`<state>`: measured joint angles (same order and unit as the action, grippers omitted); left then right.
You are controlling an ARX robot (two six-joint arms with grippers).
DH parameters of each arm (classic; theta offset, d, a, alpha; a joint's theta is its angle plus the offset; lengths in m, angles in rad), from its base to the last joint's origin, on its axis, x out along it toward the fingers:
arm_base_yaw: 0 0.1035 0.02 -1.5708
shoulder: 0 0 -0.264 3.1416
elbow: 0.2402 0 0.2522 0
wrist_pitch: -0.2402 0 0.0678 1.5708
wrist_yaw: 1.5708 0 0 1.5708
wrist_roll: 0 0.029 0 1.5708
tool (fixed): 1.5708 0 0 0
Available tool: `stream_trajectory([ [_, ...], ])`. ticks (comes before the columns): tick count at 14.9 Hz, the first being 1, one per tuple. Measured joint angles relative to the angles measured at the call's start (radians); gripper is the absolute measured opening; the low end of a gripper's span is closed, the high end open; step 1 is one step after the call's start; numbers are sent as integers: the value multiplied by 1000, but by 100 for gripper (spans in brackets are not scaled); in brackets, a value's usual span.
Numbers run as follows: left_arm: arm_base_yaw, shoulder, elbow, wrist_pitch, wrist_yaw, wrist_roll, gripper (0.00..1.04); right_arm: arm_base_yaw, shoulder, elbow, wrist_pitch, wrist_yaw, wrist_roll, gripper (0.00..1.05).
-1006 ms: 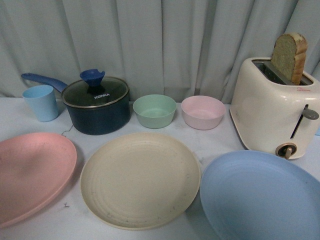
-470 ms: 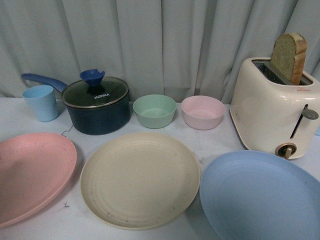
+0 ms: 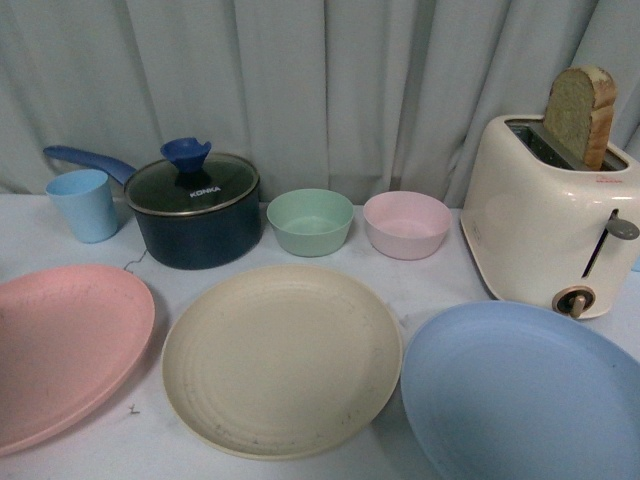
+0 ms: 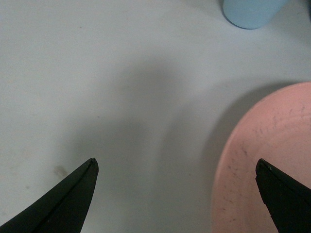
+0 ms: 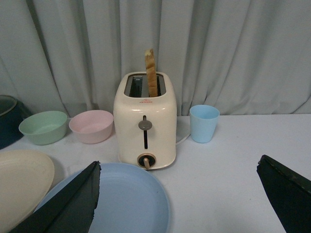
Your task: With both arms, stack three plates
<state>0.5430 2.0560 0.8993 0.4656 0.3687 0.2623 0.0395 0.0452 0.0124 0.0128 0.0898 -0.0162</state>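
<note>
White worktop [image 3: 430, 290] holds all three plates in a row, lying flat, none on top of another. The blue plate [image 3: 520, 390] sits on the right by the toaster [image 3: 548, 225], the cream plate [image 3: 282, 360] is in the middle, and the pink plate [image 3: 65, 345] is on the left. No plate has moved in the last second, so I think stacking has not begun. My left hand [image 4: 176, 161] is wide open and empty, over bare worktop just beside the pink plate's rim. My right hand [image 5: 178, 167] is wide open and empty too, held high above the worktop.
</note>
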Motion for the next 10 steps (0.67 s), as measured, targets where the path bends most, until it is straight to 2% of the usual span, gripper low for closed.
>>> stream_trajectory([
  [3, -26, 11, -21, 14, 48, -18, 98, 0, 0, 0, 0, 0, 0, 98],
  [6, -35, 96, -52, 111, -13, -12, 98, 0, 0, 0, 0, 0, 0, 98],
  [10, -40, 113, -100, 161, -4, 0, 98, 0, 0, 0, 0, 0, 0, 98],
])
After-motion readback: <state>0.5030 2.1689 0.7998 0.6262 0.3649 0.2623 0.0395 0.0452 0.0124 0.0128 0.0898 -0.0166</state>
